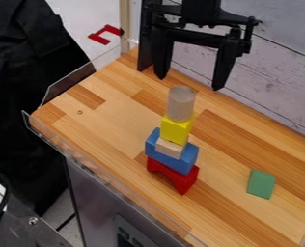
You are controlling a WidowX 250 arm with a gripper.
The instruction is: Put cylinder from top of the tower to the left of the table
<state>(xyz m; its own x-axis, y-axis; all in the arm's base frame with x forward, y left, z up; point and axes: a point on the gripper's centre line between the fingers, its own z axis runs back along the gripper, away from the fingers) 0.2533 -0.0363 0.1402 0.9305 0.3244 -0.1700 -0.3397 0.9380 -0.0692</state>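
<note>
Near edge of the wooden table [113, 169] runs below the tower [173, 160], whose top bears the pale cylinder [181, 104], upright on a yellow block [176, 130]. Gripper [189, 83] at the far side: fingers apart, nothing held. Cylinder judged light, rigid, possibly slippery; grasp both sides at mid-height.

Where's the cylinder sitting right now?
In the camera view, the grey cylinder tops the tower, standing on the yellow block, slightly right of the picture's centre line and just below the open jaws in the image.
</note>
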